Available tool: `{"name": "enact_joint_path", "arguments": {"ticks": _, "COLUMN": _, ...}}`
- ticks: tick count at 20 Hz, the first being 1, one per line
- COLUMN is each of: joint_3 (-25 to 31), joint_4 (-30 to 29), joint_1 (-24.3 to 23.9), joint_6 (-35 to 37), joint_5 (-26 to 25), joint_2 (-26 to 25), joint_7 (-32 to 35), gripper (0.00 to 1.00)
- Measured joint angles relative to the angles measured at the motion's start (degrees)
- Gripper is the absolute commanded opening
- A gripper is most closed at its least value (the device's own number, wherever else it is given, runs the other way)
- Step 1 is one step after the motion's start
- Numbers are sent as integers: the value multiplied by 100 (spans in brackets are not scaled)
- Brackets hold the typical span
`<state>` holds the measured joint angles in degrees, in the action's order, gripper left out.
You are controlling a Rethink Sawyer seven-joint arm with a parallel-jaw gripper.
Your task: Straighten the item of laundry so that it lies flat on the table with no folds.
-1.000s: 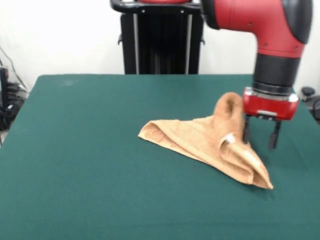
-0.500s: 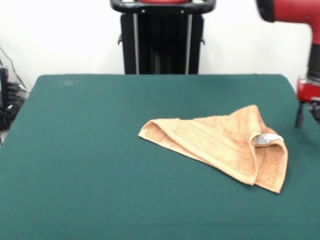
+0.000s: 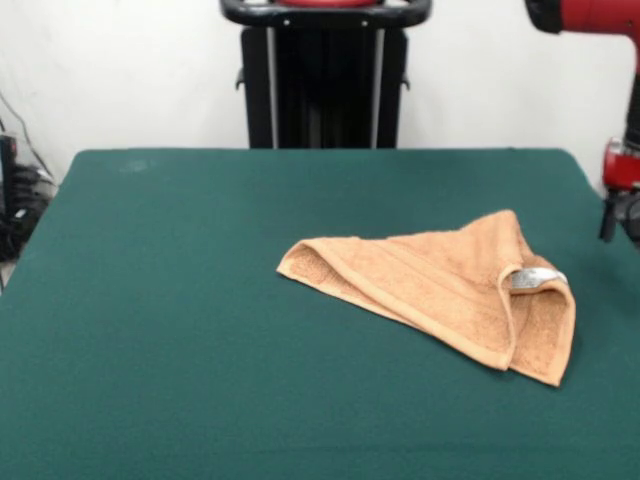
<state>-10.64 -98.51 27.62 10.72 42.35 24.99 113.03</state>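
Note:
The orange-tan towel (image 3: 440,290) lies on the green table (image 3: 180,320), right of the middle. It is folded into a rough triangle, with doubled layers along its left and lower edges and a flap folded over at the right corner. Its white tag (image 3: 536,278) shows on that flap. My gripper (image 3: 632,232) hangs at the picture's right edge, apart from the towel and to the right of it. It holds nothing. One dark finger (image 3: 607,222) shows at the outer edge of the red gripper body, so the jaws stand open. The other finger is cut off by the picture edge.
The black pedestal (image 3: 325,75) stands behind the table's far edge. The red arm (image 3: 590,15) crosses the top right corner. Cables and gear (image 3: 15,200) sit off the table's left edge. The table's right edge runs close under the gripper.
The gripper let go of the raised towel corner and moved right to the picture's edge. The lifted part dropped and now lies as a folded flap with the tag on top.

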Motion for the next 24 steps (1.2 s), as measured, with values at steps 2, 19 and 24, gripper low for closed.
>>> {"name": "enact_joint_path", "arguments": {"ticks": 2, "joint_3": -2, "joint_4": -105, "joint_1": -289, "joint_6": -1, "joint_5": -99, "joint_2": 218, "joint_7": 0, "gripper": 100}}
{"name": "enact_joint_path", "arguments": {"ticks": 19, "joint_3": -12, "joint_4": -388, "joint_1": -1338, "joint_6": 54, "joint_5": -1109, "joint_2": 1145, "joint_7": 0, "gripper": 100}}
{"name": "enact_joint_path", "arguments": {"ticks": 24, "joint_3": 33, "joint_4": -463, "joint_1": -1547, "joint_6": 48, "joint_5": -1439, "joint_2": 1162, "joint_7": 0, "gripper": 100}}
